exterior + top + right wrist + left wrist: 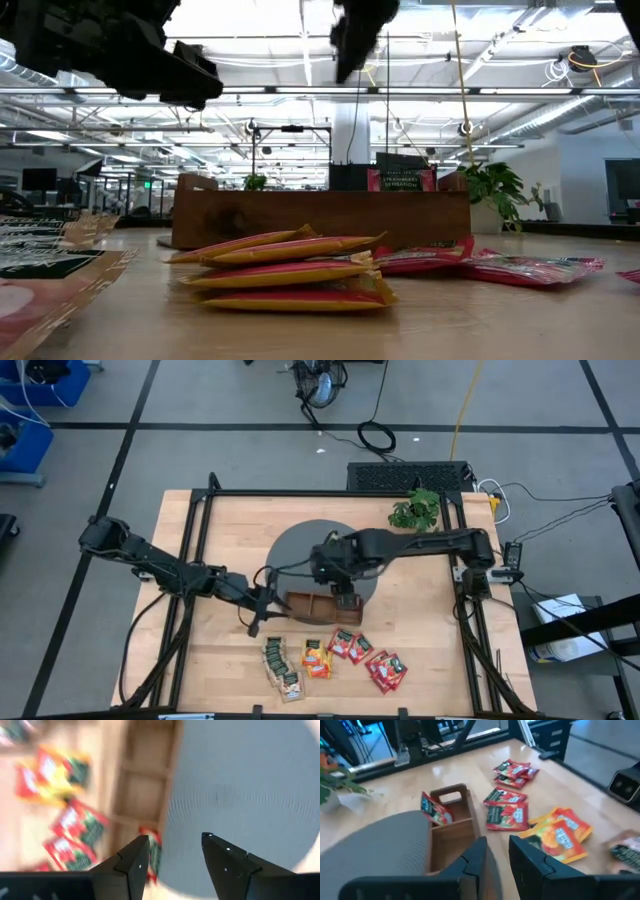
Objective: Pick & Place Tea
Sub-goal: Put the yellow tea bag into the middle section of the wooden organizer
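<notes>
The tea sachets lie flat on the near part of the table: dark green ones [281,663], orange-yellow ones [316,658] and red ones [372,658]. One red sachet [433,810] stands on edge in the right end compartment of the wooden tray [312,603], also seen as the red sachet [153,851]. My right gripper [175,845] hovers open above that end of the tray [145,785] and holds nothing. My left gripper [497,850] is open at the tray's left end, as the left gripper [262,608] shows from above.
The tray sits at the near edge of a round grey mat [318,550]. A small potted plant [415,510] stands at the far right of the table. A black frame [200,550] runs around the table. Bare wood shows left of the green sachets.
</notes>
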Tool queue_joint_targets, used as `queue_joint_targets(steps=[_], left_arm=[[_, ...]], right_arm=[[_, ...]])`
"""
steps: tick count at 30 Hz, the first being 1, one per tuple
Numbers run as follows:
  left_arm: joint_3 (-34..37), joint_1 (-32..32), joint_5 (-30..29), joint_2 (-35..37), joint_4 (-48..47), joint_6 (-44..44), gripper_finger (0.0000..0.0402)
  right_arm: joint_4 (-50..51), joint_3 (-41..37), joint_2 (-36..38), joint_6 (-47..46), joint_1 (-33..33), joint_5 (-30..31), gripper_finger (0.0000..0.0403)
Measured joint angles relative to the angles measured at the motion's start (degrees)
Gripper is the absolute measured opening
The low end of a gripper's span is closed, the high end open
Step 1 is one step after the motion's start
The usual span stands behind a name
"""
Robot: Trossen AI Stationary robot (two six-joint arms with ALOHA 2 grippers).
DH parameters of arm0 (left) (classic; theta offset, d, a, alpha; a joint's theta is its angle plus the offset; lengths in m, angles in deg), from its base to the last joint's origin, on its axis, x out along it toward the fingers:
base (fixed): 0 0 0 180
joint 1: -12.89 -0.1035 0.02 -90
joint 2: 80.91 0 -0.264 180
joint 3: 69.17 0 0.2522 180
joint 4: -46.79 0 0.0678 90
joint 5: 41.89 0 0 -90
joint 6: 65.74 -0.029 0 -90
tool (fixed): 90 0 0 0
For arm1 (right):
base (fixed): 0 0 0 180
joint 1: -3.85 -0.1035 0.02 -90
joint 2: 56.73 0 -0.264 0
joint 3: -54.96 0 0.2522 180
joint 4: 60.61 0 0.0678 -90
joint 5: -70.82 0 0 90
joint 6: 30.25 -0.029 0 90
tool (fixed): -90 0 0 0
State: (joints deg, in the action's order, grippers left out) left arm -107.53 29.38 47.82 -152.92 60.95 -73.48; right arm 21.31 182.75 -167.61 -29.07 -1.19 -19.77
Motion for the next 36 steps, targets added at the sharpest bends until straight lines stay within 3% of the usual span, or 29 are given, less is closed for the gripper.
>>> queue_joint_targets(steps=[8, 14, 17, 22, 28, 36], left_arm=[[0.0, 7.8, -6.3, -1.2, -0.4, 4.8, 0.0088], [0.0, 12.5, -10.4, -3.9, 0.5, 11.8, 0.0088], [0.0, 14.1, -10.9, -5.1, -0.2, 16.2, 0.0088], [0.0, 17.3, -16.5, -6.9, 0.0, 19.9, 0.0088], [-4.5, 17.5, -17.9, -9.8, -0.6, 19.4, 0.0088], [-18.5, 18.2, -14.8, -23.9, -9.7, 15.9, 0.0088]], right_arm=[[-22.6, -13.8, 2.4, 1.1, -9.5, -2.4, 0.0171], [-43.8, -26.8, 2.4, -0.9, -15.6, 2.2, 0.0171], [-50.8, -30.8, 2.4, -4.7, -17.2, 2.3, 0.0171], [-61.1, -36.8, 2.5, -12.1, -18.8, 2.0, 0.0171], [-67.1, -42.6, 2.5, -19.4, -16.7, 2.0, 0.0171], [-67.0, -45.9, 2.4, -29.0, -13.7, -3.1, 0.0171]])
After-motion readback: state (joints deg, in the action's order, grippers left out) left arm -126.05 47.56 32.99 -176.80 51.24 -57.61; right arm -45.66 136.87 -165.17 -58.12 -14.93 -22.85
